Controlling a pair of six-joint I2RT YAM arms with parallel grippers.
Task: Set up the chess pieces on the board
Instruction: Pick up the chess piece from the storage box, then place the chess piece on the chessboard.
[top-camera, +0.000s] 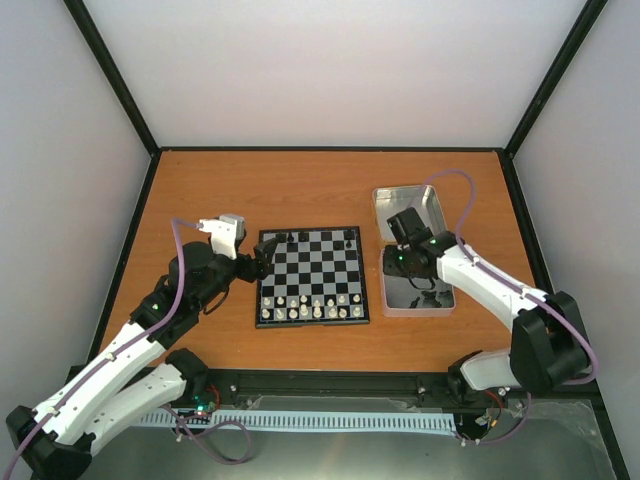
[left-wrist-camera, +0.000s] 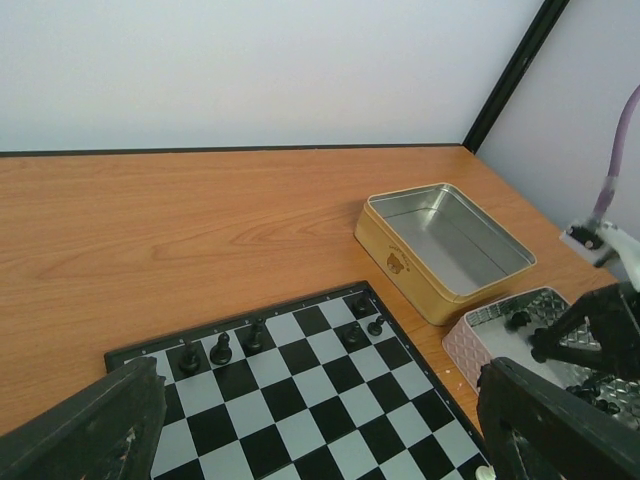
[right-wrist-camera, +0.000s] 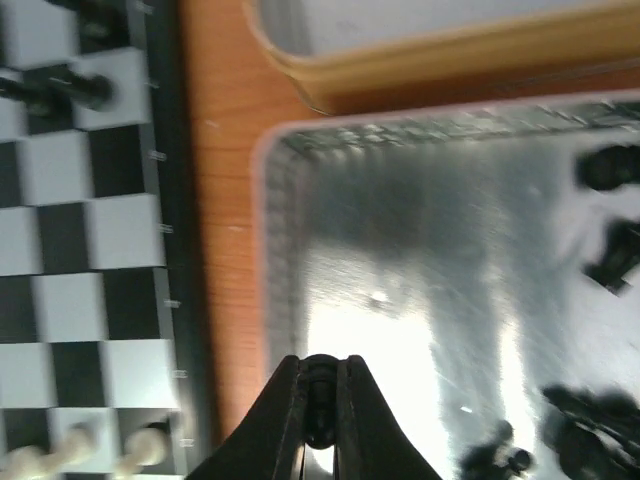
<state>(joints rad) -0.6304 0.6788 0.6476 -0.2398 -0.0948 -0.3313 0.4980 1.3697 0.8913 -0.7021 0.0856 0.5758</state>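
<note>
Two dark fingers (left-wrist-camera: 90, 430) of the left gripper (top-camera: 265, 263) are cut off at the bottom corners of its wrist view. They are far apart and hold nothing. The right gripper (right-wrist-camera: 320, 368) is pinched tight on a small black piece (right-wrist-camera: 318, 384), which is blurry. The board (top-camera: 310, 275) sits mid-frame in the top view, with a few black chess pieces (left-wrist-camera: 221, 349) on its far row. More lie in the silver tin (top-camera: 430, 300) to the right. A gold tin (left-wrist-camera: 445, 245) is just beside it. The table (top-camera: 300, 190) is wooden and the walls (top-camera: 340, 70) are white.
</note>
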